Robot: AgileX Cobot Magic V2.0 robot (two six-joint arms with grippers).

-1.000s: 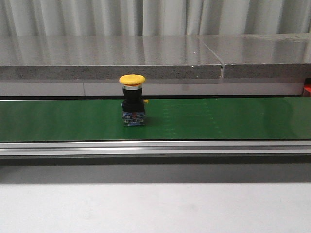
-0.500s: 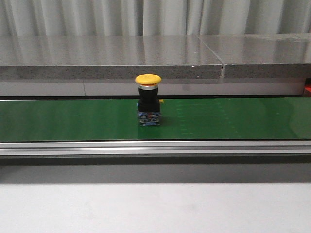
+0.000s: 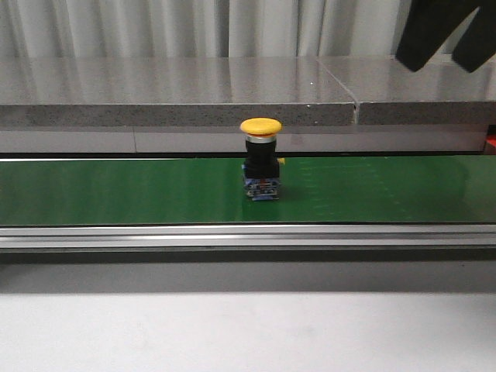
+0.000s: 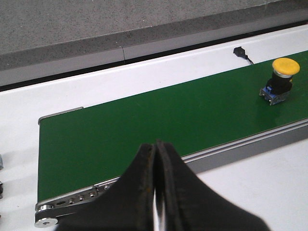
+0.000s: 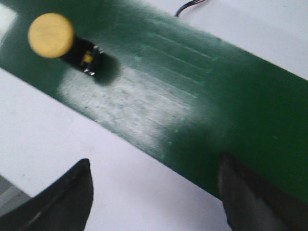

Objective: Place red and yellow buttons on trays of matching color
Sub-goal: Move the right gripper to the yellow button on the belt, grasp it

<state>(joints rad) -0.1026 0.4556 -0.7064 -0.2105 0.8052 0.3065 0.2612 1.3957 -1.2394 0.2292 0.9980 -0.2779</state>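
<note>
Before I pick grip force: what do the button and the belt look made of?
Button: the yellow cap looks like smooth matte plastic, the black body likely plastic too; the small blue base is too small to judge. Belt: green, probably rubber or PVC, slightly glossy, with pale sheen in the right wrist view.

1. You see one yellow button (image 3: 261, 157): a yellow mushroom cap on a black body with a blue base.
2. It stands upright on the green belt (image 3: 116, 192), just right of frame centre.
</note>
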